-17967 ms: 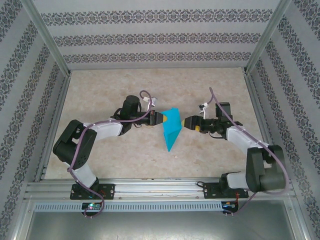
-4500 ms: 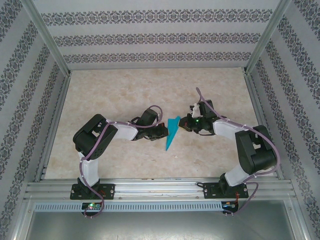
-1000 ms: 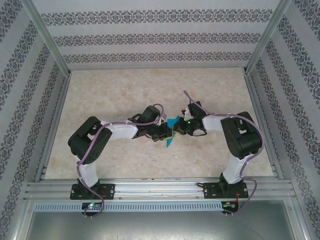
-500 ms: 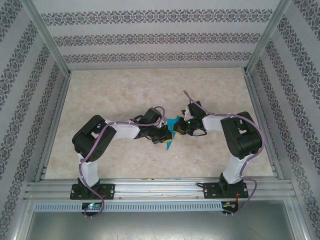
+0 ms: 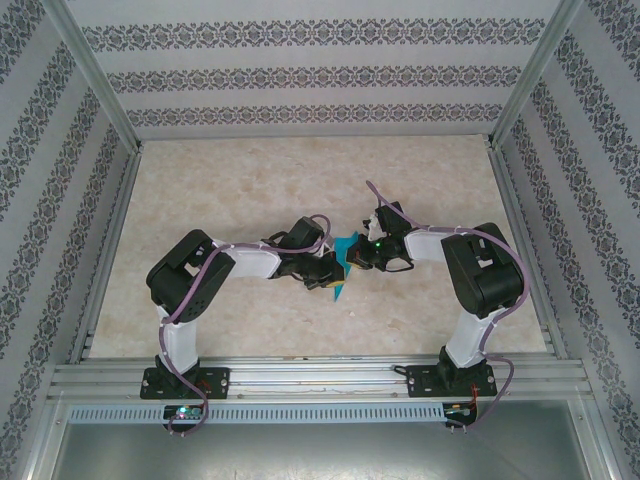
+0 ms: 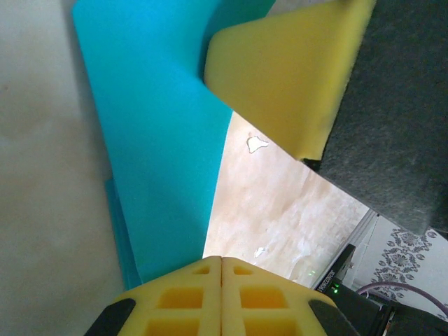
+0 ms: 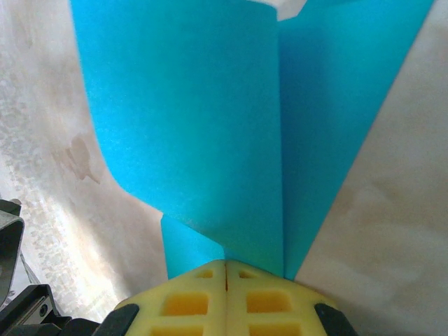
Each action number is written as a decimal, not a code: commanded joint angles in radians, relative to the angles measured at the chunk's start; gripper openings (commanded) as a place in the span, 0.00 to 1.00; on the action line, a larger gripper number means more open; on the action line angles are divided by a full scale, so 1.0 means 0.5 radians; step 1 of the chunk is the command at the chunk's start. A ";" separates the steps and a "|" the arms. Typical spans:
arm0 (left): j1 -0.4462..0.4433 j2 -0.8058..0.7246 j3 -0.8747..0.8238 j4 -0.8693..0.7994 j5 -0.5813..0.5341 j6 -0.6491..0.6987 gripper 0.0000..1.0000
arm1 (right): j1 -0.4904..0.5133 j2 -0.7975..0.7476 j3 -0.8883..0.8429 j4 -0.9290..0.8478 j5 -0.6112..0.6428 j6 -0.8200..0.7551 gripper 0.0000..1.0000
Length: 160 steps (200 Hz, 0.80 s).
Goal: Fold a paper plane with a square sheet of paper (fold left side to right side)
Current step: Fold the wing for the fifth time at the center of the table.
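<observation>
The turquoise paper plane (image 5: 338,290), a narrow folded dart with its point toward the near edge, lies on the table between both grippers. My left gripper (image 5: 330,272) reaches it from the left, my right gripper (image 5: 357,256) from the right. In the left wrist view the paper (image 6: 154,140) runs under my shut left gripper (image 6: 222,260), and the right gripper's yellow finger (image 6: 287,70) rests on its far part. In the right wrist view a creased flap of the paper (image 7: 203,119) curls up and meets the tips of my shut right gripper (image 7: 225,264). I cannot tell whether either pinches the paper.
The beige marbled table (image 5: 220,180) lies inside an aluminium frame with patterned walls (image 5: 320,75). A metal rail (image 5: 320,375) carrying both arm bases crosses the near edge. Both forearms crowd the table's centre.
My left arm has come down and its gripper has moved toward the near end of the paper. The right arm has come down too. The right gripper, open before, has closed; the left remains shut.
</observation>
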 commanded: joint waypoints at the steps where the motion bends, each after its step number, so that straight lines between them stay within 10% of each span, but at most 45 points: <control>1: -0.026 0.042 -0.027 -0.081 -0.026 0.034 0.07 | 0.027 0.113 -0.046 -0.284 0.169 -0.042 0.00; 160: -0.026 0.107 -0.049 -0.231 -0.117 0.102 0.04 | 0.031 0.102 -0.005 -0.331 0.169 -0.064 0.00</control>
